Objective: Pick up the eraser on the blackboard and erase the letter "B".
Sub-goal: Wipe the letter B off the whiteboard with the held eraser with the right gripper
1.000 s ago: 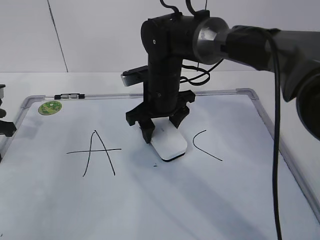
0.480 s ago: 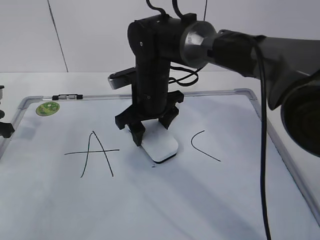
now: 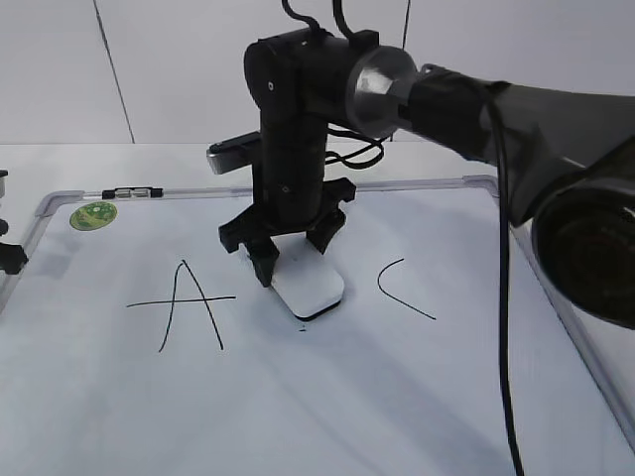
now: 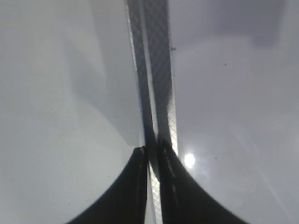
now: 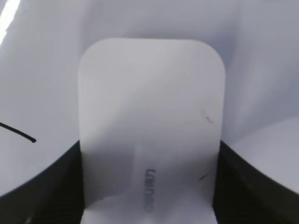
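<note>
My right gripper [image 3: 288, 260] is shut on the white eraser [image 3: 310, 288] and presses it flat on the blackboard [image 3: 327, 397], between the black "A" [image 3: 184, 302] and the black "C" [image 3: 402, 288]. No letter "B" shows there; only a tiny black speck [image 3: 303, 329] lies by the eraser's near corner. In the right wrist view the eraser [image 5: 149, 116] with its grey lettering fills the space between the dark fingers [image 5: 51, 186] of the right gripper [image 5: 148, 186]. My left gripper [image 4: 152, 151] is shut and empty over the board's grey frame [image 4: 156, 70], at the far left [image 3: 8, 256].
A round green sticker [image 3: 92, 215] and a small black-and-clear marker [image 3: 134, 190] sit at the board's far left corner. The right arm [image 3: 476, 99] reaches in from the right above the "C". A stroke end of the "A" [image 5: 21, 134] shows in the right wrist view.
My right gripper has slid the eraser to the left across the board, away from the "C" and toward the "A". The left arm has barely moved.
</note>
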{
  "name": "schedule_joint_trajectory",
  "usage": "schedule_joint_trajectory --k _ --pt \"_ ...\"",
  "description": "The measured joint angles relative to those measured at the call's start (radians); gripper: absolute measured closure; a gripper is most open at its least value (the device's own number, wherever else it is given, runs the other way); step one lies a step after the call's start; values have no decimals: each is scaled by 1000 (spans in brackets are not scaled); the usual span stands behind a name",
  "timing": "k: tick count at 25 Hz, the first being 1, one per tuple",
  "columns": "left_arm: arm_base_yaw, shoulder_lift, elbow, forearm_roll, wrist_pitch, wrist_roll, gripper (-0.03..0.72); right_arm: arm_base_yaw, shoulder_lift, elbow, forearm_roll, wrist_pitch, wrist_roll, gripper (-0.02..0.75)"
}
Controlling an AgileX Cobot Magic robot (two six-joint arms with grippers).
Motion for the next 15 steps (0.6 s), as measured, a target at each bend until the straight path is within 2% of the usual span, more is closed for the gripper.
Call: schedule_joint_trajectory --k 7,15 --pt "0 0 0 2 0 0 657 -18 8 -11 33 1 0 189" --pt "0 0 0 -1 0 0 657 -86 8 -12 115 -6 3 189"
